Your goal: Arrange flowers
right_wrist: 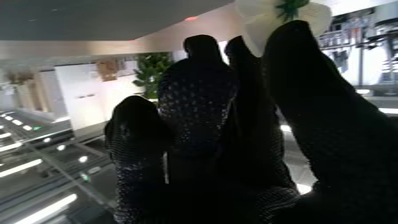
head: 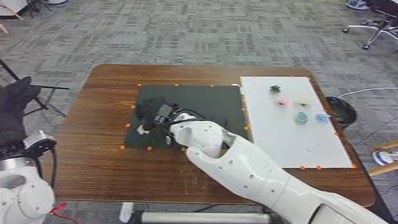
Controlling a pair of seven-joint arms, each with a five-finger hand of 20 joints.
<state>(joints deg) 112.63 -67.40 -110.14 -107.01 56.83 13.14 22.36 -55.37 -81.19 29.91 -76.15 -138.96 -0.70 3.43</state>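
Observation:
In the head view my right hand (head: 153, 109) is over the left part of the dark mat (head: 213, 97), with the white flower (head: 142, 130) at the mat's left side. The right wrist view shows my right hand (right_wrist: 200, 100) with its thumb and a finger meeting at the white petals of the flower (right_wrist: 258, 22), green at its centre; they appear to pinch it. My left hand (head: 12, 112) is off the table's left side. On the white board (head: 311, 150) lie a dark green piece (head: 275, 89), a pink flower (head: 282, 103), a pale yellow one (head: 302, 103), a teal-green flower (head: 301, 118) and a blue flower (head: 322, 117).
Small orange markers edge the mat and board on the brown table (head: 98, 115). My right arm crosses the table's front right part and the mat. A black bin (head: 342, 111) stands beyond the right edge, and a chair (head: 378, 27) is farther back.

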